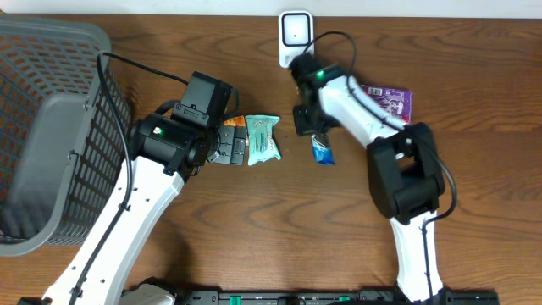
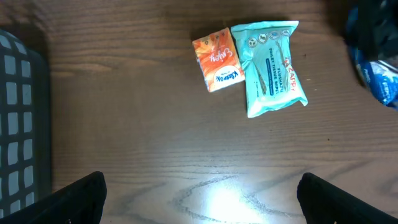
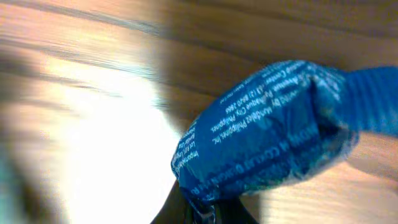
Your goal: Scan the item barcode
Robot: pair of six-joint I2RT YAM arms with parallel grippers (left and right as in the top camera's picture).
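1. Right hand (image 1: 313, 134): clenched on the blue packet (image 3: 261, 137), low over the tabletop (image 1: 254, 220).
2. Blue packet: a little way in front of the white scanner (image 1: 295, 32).
3. Left hand (image 2: 202, 183): wide open, holding nothing, above bare wood.
4. Just past it: orange tissue pack (image 2: 217, 62) touching the green wipes pack (image 2: 270, 68).
5. Purple packet (image 1: 391, 100) on the right side; grey basket (image 1: 51, 127) far left.

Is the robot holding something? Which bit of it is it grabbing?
Yes. The right gripper pinches the blue packet by one end. The left gripper is open and holds nothing.
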